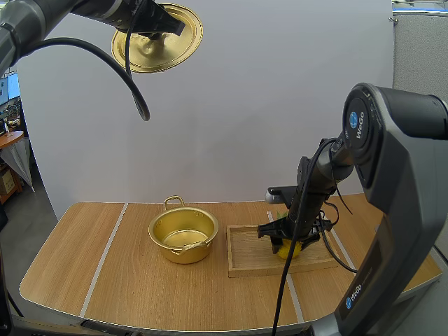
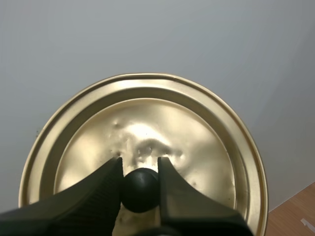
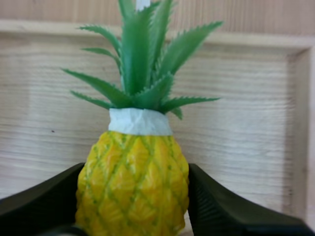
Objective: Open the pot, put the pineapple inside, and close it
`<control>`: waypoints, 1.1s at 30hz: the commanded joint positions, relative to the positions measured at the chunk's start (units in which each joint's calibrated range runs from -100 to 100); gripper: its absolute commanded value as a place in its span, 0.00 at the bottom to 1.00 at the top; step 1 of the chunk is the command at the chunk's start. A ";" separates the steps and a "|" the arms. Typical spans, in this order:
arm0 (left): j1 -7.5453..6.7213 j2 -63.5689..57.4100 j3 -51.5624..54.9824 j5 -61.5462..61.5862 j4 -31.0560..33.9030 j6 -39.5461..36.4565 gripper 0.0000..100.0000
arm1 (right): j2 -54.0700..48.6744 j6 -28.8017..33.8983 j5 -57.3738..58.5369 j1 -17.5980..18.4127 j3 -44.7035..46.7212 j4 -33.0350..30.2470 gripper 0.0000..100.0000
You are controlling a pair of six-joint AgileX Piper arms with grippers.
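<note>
Your left gripper [image 2: 139,169] clamps the round black knob [image 2: 140,191] of the dented golden metal lid [image 2: 147,118], held high. Your right gripper [image 3: 135,169] pinches the diamond-patterned yellow pineapple [image 3: 133,196] in the wooden tray [image 1: 245,255] beside the open pot [image 1: 183,234]. Its long axis runs across the fingers, spiky green crown pointing away.

Robot lab: white backdrop [image 1: 266,105], wooden table [image 1: 154,287], side desk [image 1: 8,138].

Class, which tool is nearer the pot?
Right. The right tool grips the pineapple at the tray beside the pot; the left tool holds the lid high above.
</note>
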 commanded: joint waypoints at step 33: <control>-0.17 -0.29 -0.61 -2.01 -0.02 -0.51 0.00 | -2.53 0.22 15.86 22.57 -28.68 3.65 0.00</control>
